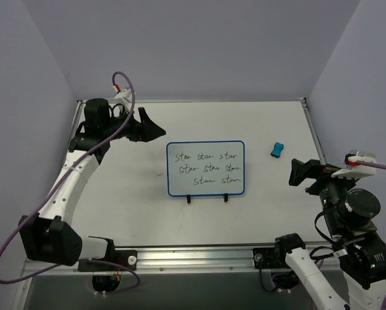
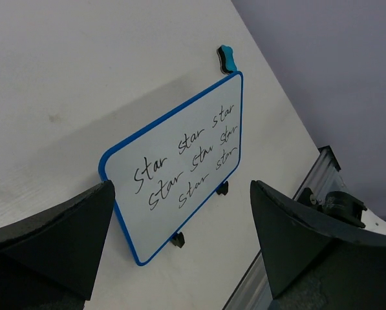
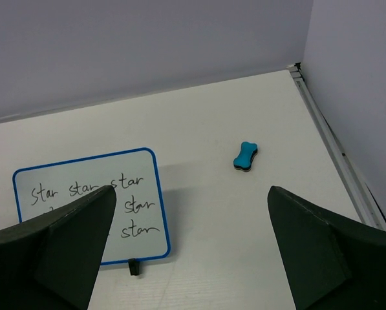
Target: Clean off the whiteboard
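The whiteboard point(image 1: 205, 168) stands mid-table on two small black feet, blue-rimmed, with three lines of black "star" handwriting. It also shows in the left wrist view point(image 2: 180, 168) and the right wrist view point(image 3: 83, 177). A small blue bone-shaped eraser point(image 1: 277, 150) point(image 2: 227, 59) point(image 3: 246, 157) lies on the table to the board's right, apart from it. My left gripper point(image 1: 155, 124) point(image 2: 181, 187) hovers open behind and left of the board, holding nothing. Near the table's right side, my right gripper point(image 1: 292, 172) point(image 3: 193, 190) is open and empty, in front of the eraser.
Lavender walls close in the table at the back and both sides. A metal rail point(image 1: 193, 255) runs along the near edge between the arm bases. A thin metal strip point(image 3: 328, 145) lines the table's right edge. A purple cable point(image 1: 125, 103) loops over the left arm.
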You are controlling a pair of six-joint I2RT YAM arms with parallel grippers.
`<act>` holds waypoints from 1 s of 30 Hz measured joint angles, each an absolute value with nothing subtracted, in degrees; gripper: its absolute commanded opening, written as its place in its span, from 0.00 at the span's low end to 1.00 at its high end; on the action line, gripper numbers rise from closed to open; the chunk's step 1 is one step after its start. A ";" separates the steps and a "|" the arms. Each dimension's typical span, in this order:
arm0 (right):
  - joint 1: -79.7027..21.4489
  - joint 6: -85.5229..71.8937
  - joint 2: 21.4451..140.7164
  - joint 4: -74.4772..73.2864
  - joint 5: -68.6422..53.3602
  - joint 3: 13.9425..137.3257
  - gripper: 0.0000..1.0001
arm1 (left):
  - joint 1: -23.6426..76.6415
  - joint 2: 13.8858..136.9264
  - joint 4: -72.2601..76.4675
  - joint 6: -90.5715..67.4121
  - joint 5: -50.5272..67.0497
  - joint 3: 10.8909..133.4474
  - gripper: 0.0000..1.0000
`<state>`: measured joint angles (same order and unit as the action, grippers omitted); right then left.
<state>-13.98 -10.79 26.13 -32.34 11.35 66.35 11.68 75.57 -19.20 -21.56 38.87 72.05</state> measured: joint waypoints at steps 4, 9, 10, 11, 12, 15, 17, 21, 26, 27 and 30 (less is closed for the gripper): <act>-13.98 -10.79 25.19 -32.29 7.64 66.37 1.00 | 5.06 83.59 -14.35 -22.37 48.58 73.78 0.94; -13.98 -10.57 24.82 -31.90 4.10 66.32 1.00 | 2.87 94.72 -10.07 -21.74 58.19 76.73 0.94; -13.98 -10.52 24.82 -31.81 3.51 66.32 1.00 | 3.09 96.51 -9.61 -21.28 60.23 76.95 0.94; -13.98 -10.48 24.82 -31.75 3.09 66.30 1.00 | 3.33 98.06 -9.58 -20.58 62.02 77.30 0.94; -13.98 -10.48 24.82 -31.57 2.59 66.30 1.00 | 3.57 99.79 -9.65 -19.79 63.83 77.80 0.94; -13.98 -10.70 24.84 -30.59 0.67 66.02 1.00 | 3.77 103.20 -10.07 -17.50 66.32 78.85 0.94; -13.98 -11.20 24.84 -29.98 -0.27 65.52 1.00 | 3.92 105.21 -11.16 -15.90 67.35 79.99 0.94; -13.98 -12.16 24.88 -29.32 -2.52 63.99 1.00 | 4.99 109.80 -15.42 -10.96 68.18 83.66 0.96; -13.98 -12.58 25.08 -28.86 -3.86 63.37 1.00 | 7.77 114.74 -20.18 -6.61 70.22 84.49 0.80; -13.98 -12.60 25.15 -28.77 -3.97 63.37 1.00 | 8.29 115.46 -21.26 -5.82 70.57 84.49 0.77; -13.98 -12.69 25.45 -28.64 -4.40 63.37 1.00 | 9.32 116.68 -23.77 -4.12 71.09 84.49 0.67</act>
